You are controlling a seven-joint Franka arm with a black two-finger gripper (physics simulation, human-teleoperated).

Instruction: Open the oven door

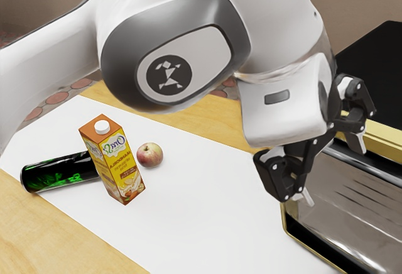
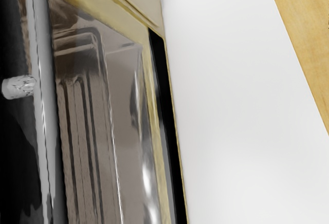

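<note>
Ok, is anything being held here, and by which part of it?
Nothing is held: the gripper is open, its fingers wide apart, near the oven door.

Spread end effector (image 1: 333, 175) near oven (image 1: 372, 206), carton (image 1: 114, 168) beside apple (image 1: 150, 155)

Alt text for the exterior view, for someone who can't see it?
A white robot arm holds its open black hand near a gold-trimmed oven at the exterior view's right. Farther left, an upright orange-and-yellow carton stands beside an apple and a dark, green-patterned can lying on its side, on a white surface.
</note>
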